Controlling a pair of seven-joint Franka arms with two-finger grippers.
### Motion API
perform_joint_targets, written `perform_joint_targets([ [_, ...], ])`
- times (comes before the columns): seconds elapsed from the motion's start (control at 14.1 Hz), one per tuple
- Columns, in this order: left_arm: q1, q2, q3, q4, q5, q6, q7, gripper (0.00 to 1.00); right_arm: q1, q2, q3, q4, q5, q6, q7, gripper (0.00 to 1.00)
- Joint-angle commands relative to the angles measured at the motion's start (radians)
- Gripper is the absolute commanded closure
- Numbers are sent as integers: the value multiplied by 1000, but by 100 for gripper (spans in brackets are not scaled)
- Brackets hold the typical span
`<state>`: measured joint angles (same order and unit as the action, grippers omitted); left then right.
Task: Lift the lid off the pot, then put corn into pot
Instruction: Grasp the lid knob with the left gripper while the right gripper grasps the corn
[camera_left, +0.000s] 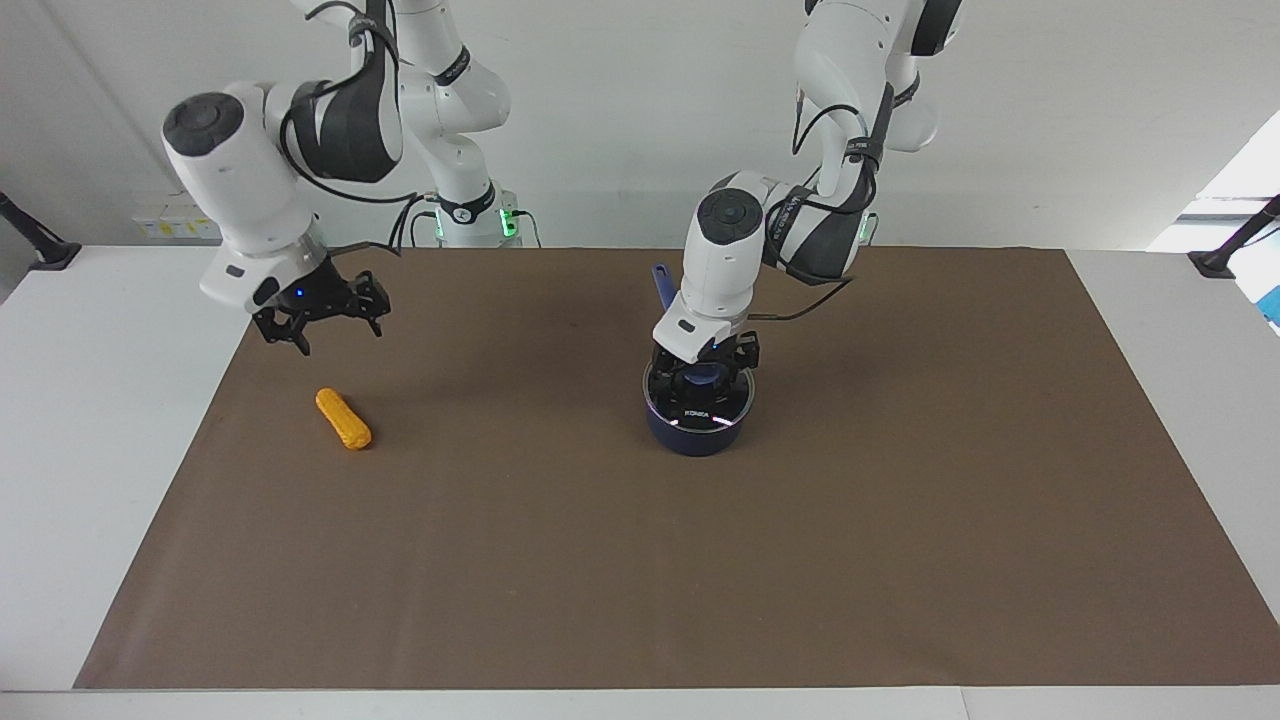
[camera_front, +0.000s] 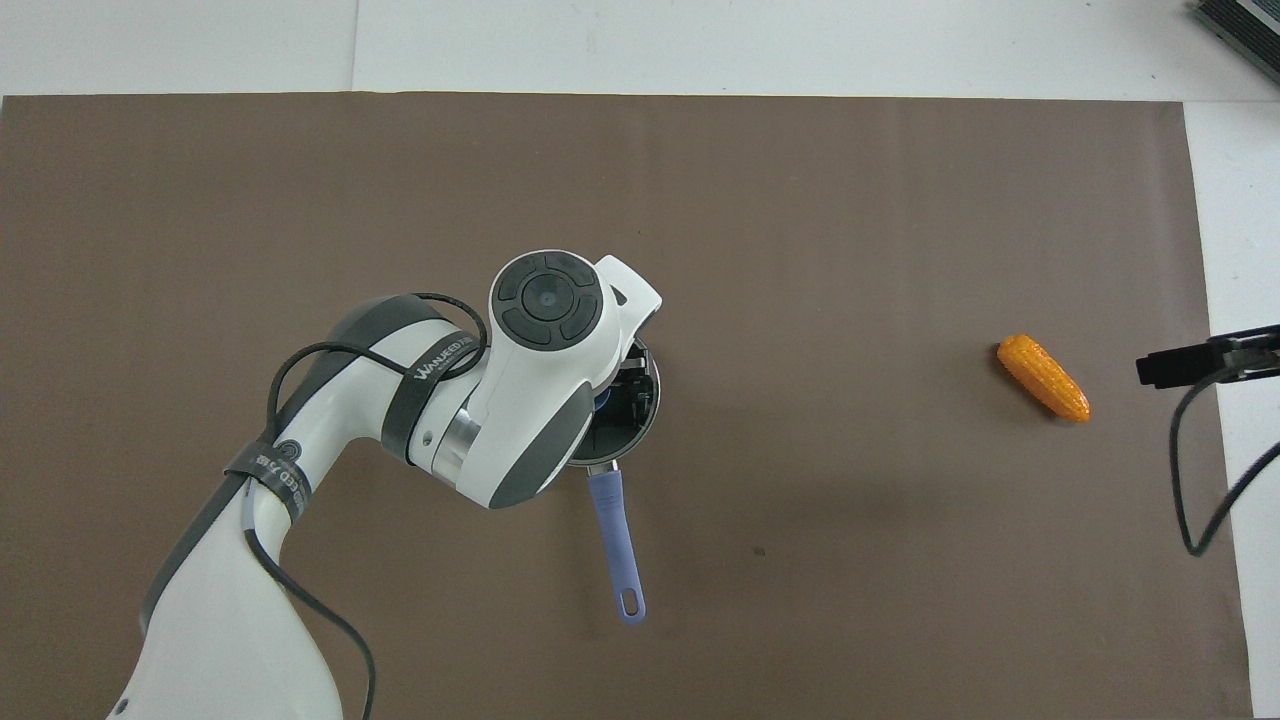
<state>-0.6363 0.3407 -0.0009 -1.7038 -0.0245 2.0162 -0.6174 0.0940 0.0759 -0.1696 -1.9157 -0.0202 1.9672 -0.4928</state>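
Observation:
The pot (camera_left: 695, 437) stands mid-table on the brown mat, its long blue handle (camera_front: 617, 545) pointing toward the robots. The glass lid (camera_left: 700, 412) rests on the pot, with its blue knob (camera_left: 706, 380) showing. My left gripper (camera_left: 705, 372) is down at the lid, around the knob. In the overhead view the left arm hides most of the lid (camera_front: 648, 395). The corn (camera_left: 343, 418) lies on the mat toward the right arm's end; it also shows in the overhead view (camera_front: 1043, 377). My right gripper (camera_left: 322, 322) hangs open and empty over the mat's edge, beside the corn.
The brown mat (camera_left: 640, 580) covers most of the white table. Black clamp mounts (camera_left: 40, 250) sit at both table ends near the robots. A cable hangs from the right gripper (camera_front: 1195, 480).

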Motion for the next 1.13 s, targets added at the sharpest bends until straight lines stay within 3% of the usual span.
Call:
perform_joint_targets([
  [0.0,-13,-19,12,-5,8,-28,-10,74,-25,57,2,-65,8,139,-148,0],
  [0.07,-13,-19,12,-7,9,-27,-12,100,-31,91,1,-65,8,168,-183,0],
  [0.5,-5,-23,16,53,11,-82,-35,100,-114,197,2,-120,11,315,-421,0],
  [0.92,61,-77,19,58,31,-83,-32,100,-100,235,2,-131,13,361,-431,0],
  [0.99,76,-84,19,56,32,-83,-24,100,-99,235,2,-131,13,360,-431,18],
  [1.06,99,-84,19,56,32,-83,-22,100,-99,235,2,-129,13,358,-429,43],
])
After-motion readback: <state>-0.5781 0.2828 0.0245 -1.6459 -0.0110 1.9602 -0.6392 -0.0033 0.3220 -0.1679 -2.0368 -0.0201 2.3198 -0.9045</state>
